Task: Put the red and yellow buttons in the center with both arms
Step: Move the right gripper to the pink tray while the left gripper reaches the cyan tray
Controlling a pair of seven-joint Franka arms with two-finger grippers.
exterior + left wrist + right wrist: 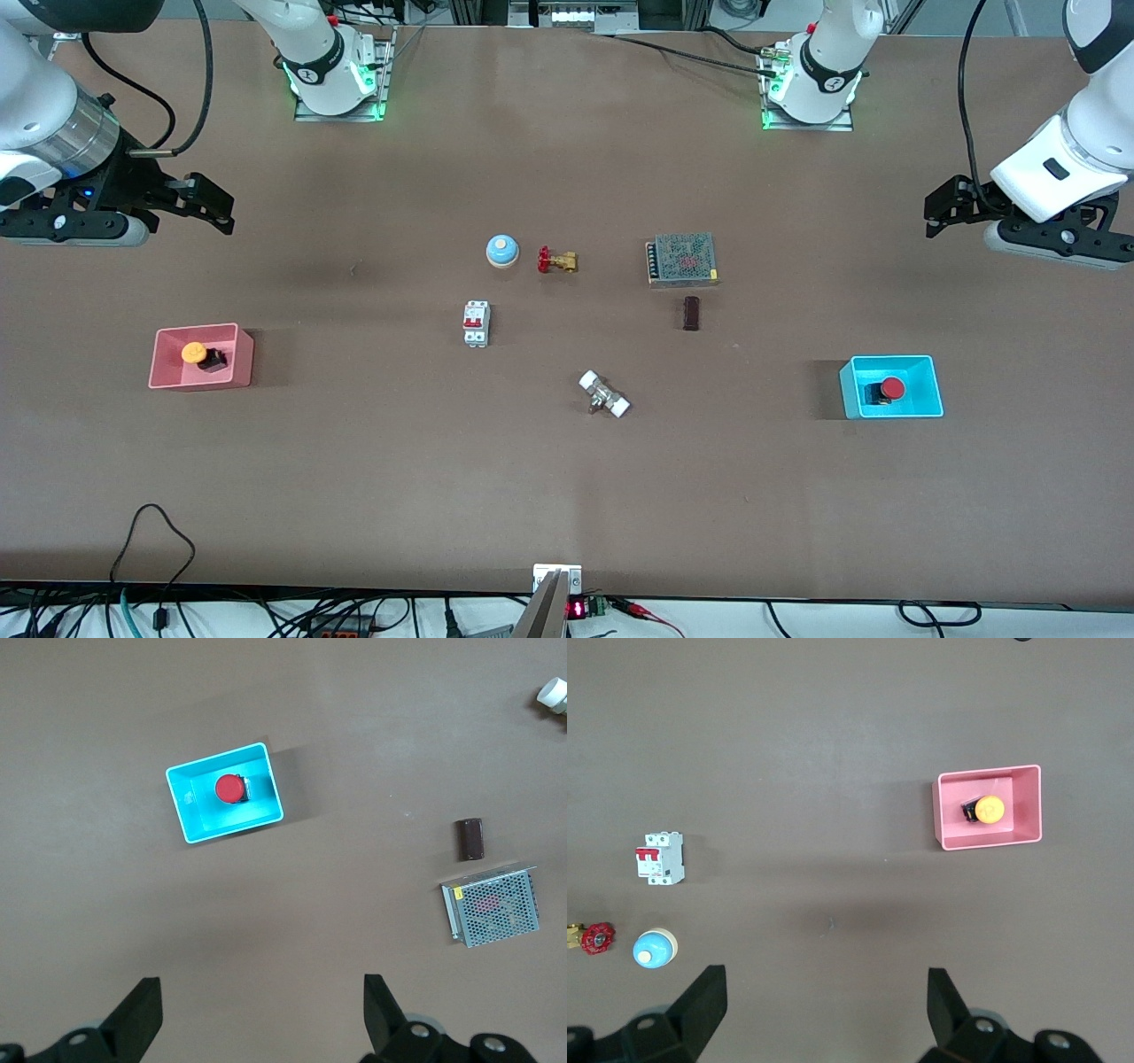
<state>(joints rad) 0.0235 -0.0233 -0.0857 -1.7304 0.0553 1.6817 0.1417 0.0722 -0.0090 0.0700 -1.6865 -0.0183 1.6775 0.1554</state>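
Observation:
The orange-yellow button point(195, 353) lies in a pink bin point(199, 329) toward the right arm's end of the table; the right wrist view shows the button point(990, 808) and the bin point(943, 819). The red button point(891, 388) sits in a cyan bin point(890, 359) toward the left arm's end; the left wrist view shows the button point(230, 788) and the bin point(184, 806). My right gripper point(221, 208) point(826, 1001) hangs open and empty above bare table. My left gripper point(932, 213) point(263, 1005) also hangs open and empty above bare table. The brown tabletop center point(549, 354) holds several objects.
Around the middle stand a blue dome bell point(501, 251), a brass valve with a red handwheel point(556, 260), a white circuit breaker point(476, 323), a mesh power supply point(682, 259), a dark brown block point(691, 313) and a white-capped fitting point(604, 394).

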